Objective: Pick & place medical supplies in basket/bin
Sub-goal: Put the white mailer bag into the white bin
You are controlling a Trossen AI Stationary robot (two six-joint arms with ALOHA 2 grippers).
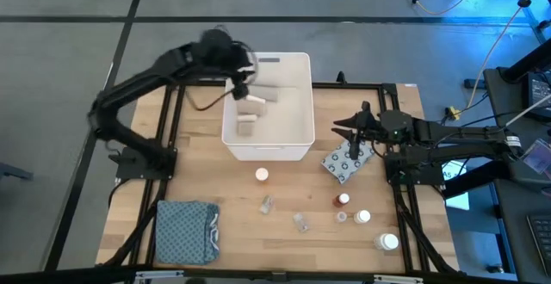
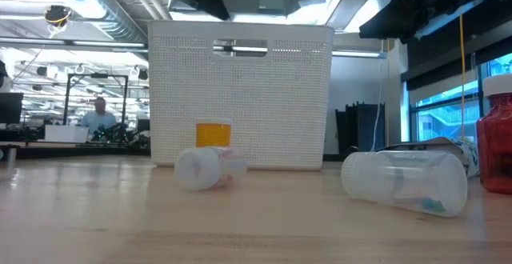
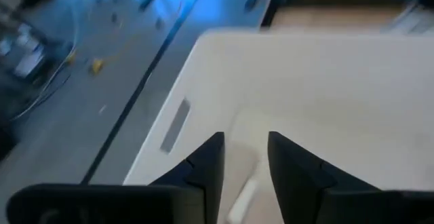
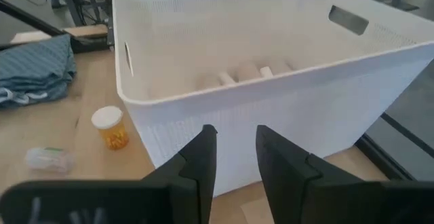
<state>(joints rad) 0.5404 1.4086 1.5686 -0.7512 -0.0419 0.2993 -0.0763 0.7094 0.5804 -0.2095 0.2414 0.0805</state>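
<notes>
The white bin [image 1: 303,138] stands at the table's far middle. It also shows in the low view [image 2: 240,96] and in the right wrist view [image 4: 271,108]. Beige bandage rolls [image 1: 246,127] lie on its floor. My left gripper [image 1: 240,84] hangs open and empty over the bin's left part, and one roll [image 3: 243,198] shows below its fingers. My right gripper [image 4: 236,139] is open and empty, right of the bin, above the grey dotted packet [image 1: 343,167]. An orange pill bottle [image 1: 262,175], clear vials [image 1: 267,204], a white-capped red bottle [image 1: 343,200] and white bottles [image 1: 389,242] rest on the table.
A folded blue-grey cloth [image 1: 185,231] lies at the near left. In the low view a clear vial [image 2: 210,168] and a larger one [image 2: 404,182] lie on their sides before the bin. Black frame rails [image 1: 392,189] border the table. A person [image 2: 100,114] sits far behind.
</notes>
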